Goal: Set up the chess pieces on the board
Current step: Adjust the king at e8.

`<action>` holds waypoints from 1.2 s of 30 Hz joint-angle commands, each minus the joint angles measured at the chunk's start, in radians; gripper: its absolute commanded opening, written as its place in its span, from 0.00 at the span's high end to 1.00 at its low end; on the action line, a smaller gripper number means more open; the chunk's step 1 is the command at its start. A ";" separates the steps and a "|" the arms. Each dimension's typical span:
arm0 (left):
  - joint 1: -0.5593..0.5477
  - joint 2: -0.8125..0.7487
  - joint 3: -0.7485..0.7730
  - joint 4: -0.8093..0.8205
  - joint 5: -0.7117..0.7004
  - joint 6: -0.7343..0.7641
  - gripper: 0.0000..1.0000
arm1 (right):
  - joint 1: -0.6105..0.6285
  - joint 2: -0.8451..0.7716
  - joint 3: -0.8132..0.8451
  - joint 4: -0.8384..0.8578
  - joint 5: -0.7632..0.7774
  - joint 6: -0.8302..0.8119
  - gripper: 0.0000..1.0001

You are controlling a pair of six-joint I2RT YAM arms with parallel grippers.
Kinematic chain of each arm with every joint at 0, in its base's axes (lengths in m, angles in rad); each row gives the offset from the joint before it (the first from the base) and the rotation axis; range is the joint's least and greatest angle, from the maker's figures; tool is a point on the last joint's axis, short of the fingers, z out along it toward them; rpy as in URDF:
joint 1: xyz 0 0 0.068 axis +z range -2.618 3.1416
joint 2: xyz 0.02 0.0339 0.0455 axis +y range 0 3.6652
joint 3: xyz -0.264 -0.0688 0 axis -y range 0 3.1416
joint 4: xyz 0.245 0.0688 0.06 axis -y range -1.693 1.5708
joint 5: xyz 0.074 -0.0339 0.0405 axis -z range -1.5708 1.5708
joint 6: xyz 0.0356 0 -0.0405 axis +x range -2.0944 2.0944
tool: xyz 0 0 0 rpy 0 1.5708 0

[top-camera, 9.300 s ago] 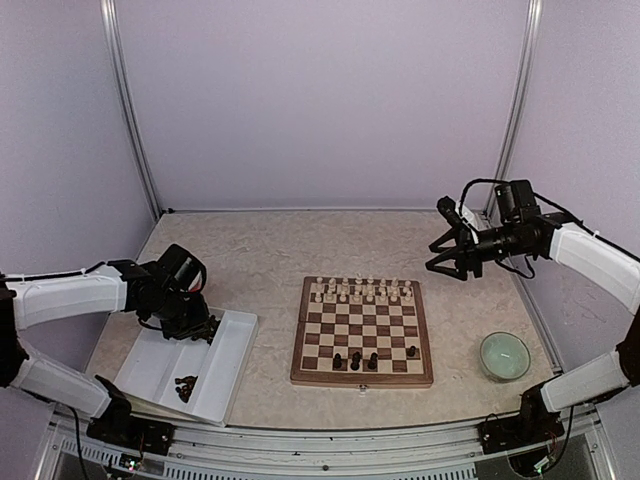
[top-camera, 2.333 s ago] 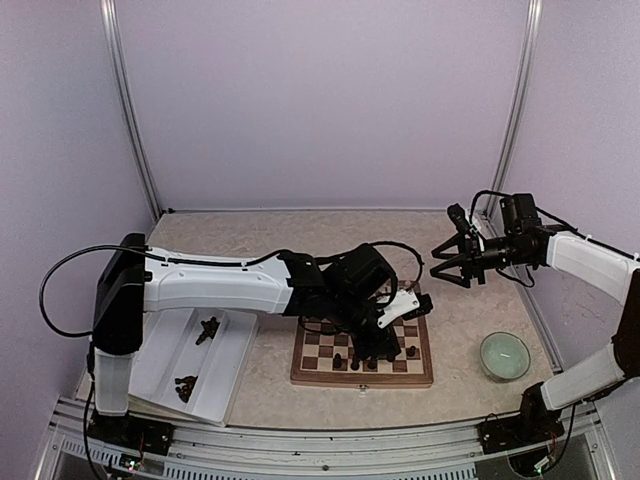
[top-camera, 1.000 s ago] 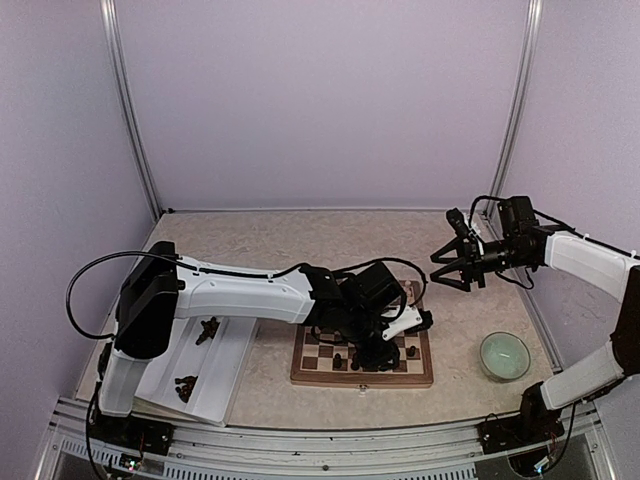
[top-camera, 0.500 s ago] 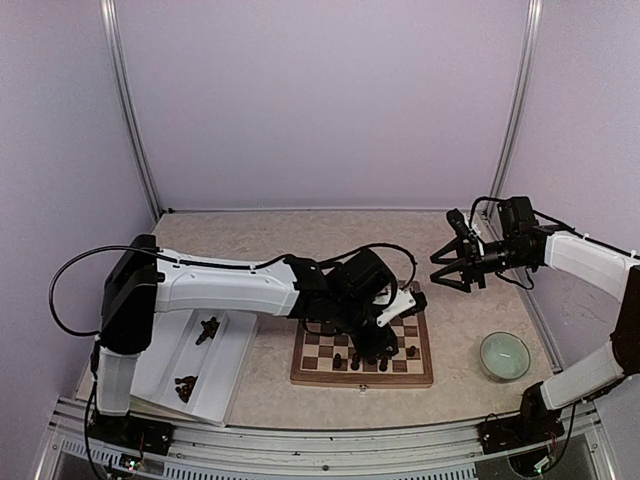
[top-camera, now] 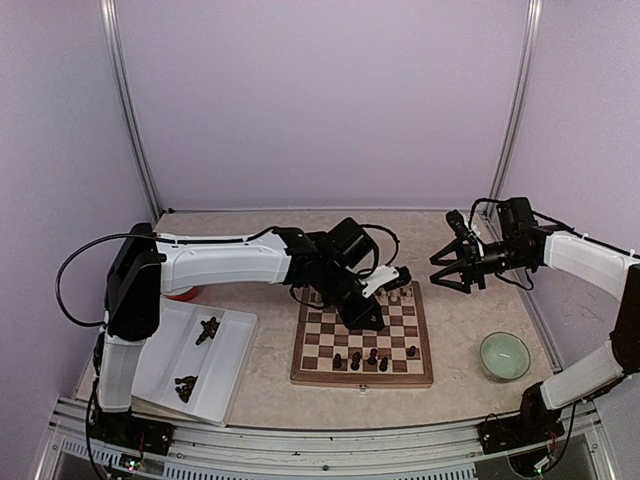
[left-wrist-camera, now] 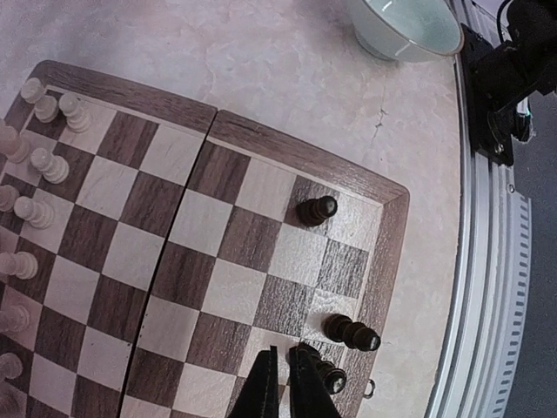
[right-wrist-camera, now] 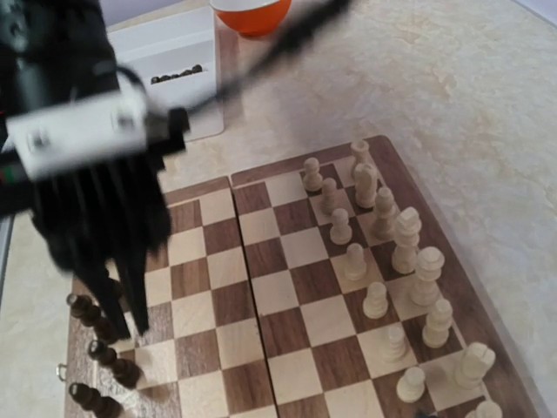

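The board (top-camera: pixel 362 382) lies mid-table, with cream figures along its far rows. Several dark chess pieces (top-camera: pixel 355 358) stand along its near rows. My left gripper (top-camera: pixel 367 320) hangs over the board's middle, shut and empty. In the left wrist view its closed tips (left-wrist-camera: pixel 280 385) sit beside a dark piece (left-wrist-camera: pixel 324 374), and two more (left-wrist-camera: pixel 352 332) (left-wrist-camera: pixel 316 210) stand along the board's edge (left-wrist-camera: pixel 385 270). More dark pieces (top-camera: pixel 208 328) (top-camera: pixel 185 385) lie in the tray. My right gripper (top-camera: pixel 445 263) hovers open and empty off the board's far right corner.
A white divided tray (top-camera: pixel 232 365) sits left of the board. Behind the tray, an orange bowl (top-camera: pixel 180 293) peeks out under the left arm. A pale green bowl (top-camera: pixel 504 355) stands right of the board. Cream figures (right-wrist-camera: pixel 383 252) crowd the far rows.
My left gripper has lifted off the near rows and drawn back over the board's middle, jaws now closed. One more dark piece stands on the near rows. The right arm barely moved.
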 commanded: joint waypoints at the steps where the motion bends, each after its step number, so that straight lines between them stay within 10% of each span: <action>1: 0.014 0.069 0.071 -0.111 0.071 0.112 0.93 | -0.006 -0.003 0.004 -0.023 -0.014 -0.018 0.35; 36: 0.007 0.193 0.097 -0.188 0.176 0.309 0.90 | -0.006 0.022 0.010 -0.045 -0.020 -0.042 0.35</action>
